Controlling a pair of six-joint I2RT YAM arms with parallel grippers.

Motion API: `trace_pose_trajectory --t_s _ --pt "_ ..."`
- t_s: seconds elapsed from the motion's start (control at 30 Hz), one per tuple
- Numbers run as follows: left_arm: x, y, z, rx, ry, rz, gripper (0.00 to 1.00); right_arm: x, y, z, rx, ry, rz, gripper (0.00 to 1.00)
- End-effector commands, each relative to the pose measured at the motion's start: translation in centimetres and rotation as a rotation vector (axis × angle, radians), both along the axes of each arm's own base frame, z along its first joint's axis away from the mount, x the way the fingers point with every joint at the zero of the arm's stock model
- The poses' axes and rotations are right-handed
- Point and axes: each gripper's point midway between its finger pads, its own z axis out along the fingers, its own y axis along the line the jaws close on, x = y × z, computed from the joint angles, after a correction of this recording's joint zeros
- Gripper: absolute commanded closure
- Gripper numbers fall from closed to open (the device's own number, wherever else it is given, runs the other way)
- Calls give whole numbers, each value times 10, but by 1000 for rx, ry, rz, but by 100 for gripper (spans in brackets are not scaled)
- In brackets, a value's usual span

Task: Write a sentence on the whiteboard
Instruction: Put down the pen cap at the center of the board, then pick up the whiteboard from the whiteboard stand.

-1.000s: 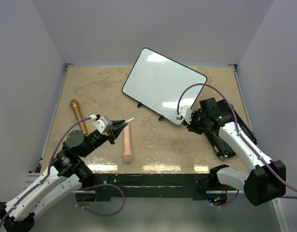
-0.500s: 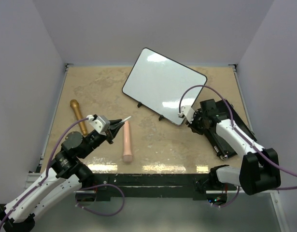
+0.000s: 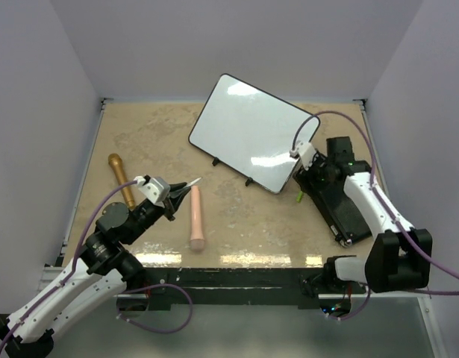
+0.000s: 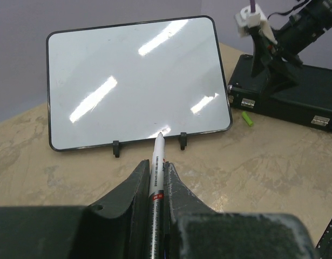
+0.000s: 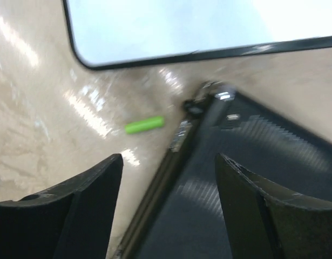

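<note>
Mostly hidden, marker (image 4: 158, 148) sits pinched in left hand (image 4: 156, 167); right hand (image 5: 170, 159) spread (blurry view).

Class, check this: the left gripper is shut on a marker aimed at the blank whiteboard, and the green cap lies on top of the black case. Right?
No: the green cap lies on the table beside the black case, not on it, as the left wrist view shows. The left gripper is shut on the marker aimed at the blank whiteboard.
</note>
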Motion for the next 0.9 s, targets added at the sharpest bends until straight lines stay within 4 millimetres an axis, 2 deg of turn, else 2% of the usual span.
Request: trace_pose_trajectory --t_s 0.0,0.03,0.1,0.13,0.17,0.23,0.27,0.33,0.37,0.47,0.57,0.63,0.7,0.73,0.77,0.87 --pt "3 6 11 -24 -36 35 100 33 3 84 208 -170 -49 26" --pt "3 7 13 -30 -44 35 100 33 18 94 317 -155 -50 26" --pt "3 7 13 -33 -45 41 100 53 8 109 428 -189 -141 25" --pt "3 8 13 -33 -45 41 100 56 13 113 522 -156 -198 24" --pt "4 8 12 -31 -45 42 100 69 6 116 569 -193 -233 23" --pt "4 7 11 -29 -41 42 100 76 6 117 678 -172 -331 21" --pt "5 8 11 -30 -42 45 100 87 2 119 706 -219 -356 20" --pt "5 7 10 -28 -40 44 100 92 4 121 783 -211 -424 19" --pt "5 6 9 -27 -39 42 100 98 2 122 806 -247 -442 14" --pt "6 5 8 -24 -35 41 100 106 4 131 900 -290 -469 8" --pt "7 4 6 -15 -29 41 100 120 6 123 966 -252 -522 8" --pt "7 4 5 -12 -23 41 100 128 8 106 999 -187 -556 8" --pt "8 4 4 -11 -22 42 100 137 9 102 1023 -185 -550 9" --pt "8 4 5 -14 -23 42 100 144 10 90 1047 -145 -567 9" --pt "7 4 4 -13 -24 41 100 148 12 88 1060 -129 -569 10" --pt "8 4 3 -11 -22 47 100 156 24 77 1105 -64 -544 12"
